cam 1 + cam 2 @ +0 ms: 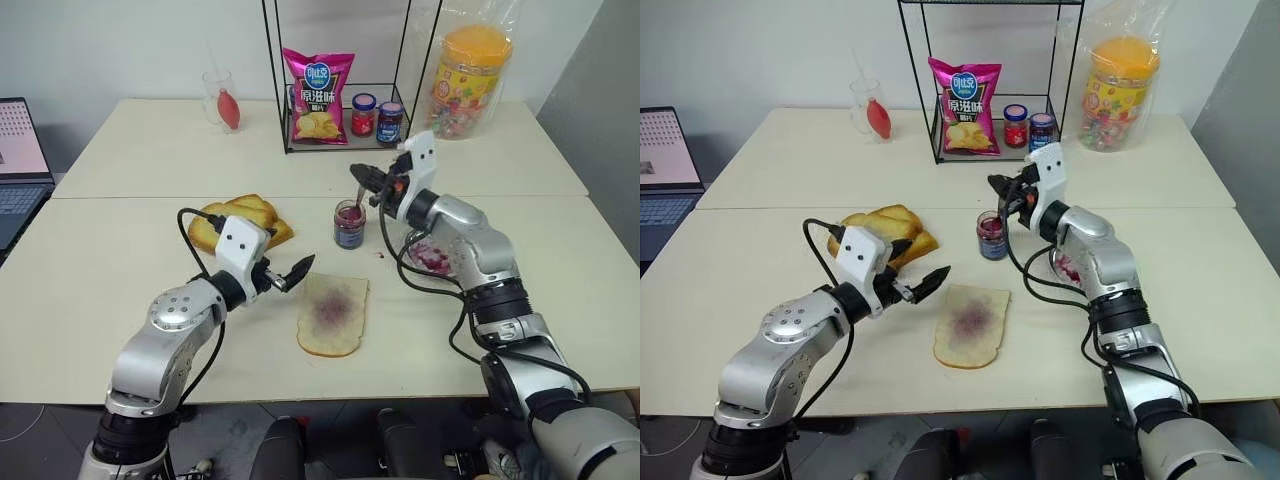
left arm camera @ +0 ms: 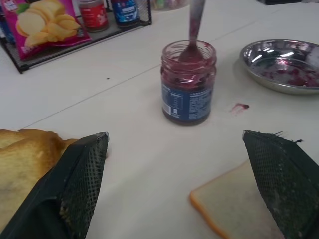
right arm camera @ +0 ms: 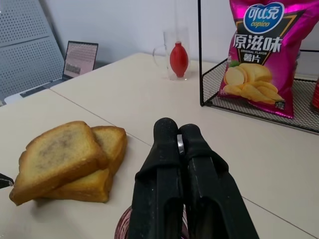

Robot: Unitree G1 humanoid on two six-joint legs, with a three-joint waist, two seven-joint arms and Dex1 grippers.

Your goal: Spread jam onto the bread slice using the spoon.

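**Spoon in the jar: risk of tipping and dripping**

I see the right gripper [image 1: 366,178] clenched on the handle of the spoon [image 2: 193,30], whose bowl stands inside the jam [image 2: 188,82] jar. The jar is at about 12 o'clock from the bread slice [image 1: 333,314], near it but apart. The left gripper [image 1: 298,270] hangs released, holding nothing, just beside the bread at its 10 o'clock edge.

My worry is the jar. Nothing holds it, so if I lift the spoon at an angle, the handle can press on the glass rim and tip or drag the jar. Jam can also fall from the spoon between jar and bread; one red drop is already on the table [image 1: 120,260]. The bread lies free, so spreading may push it sideways unless the left gripper steadies it.
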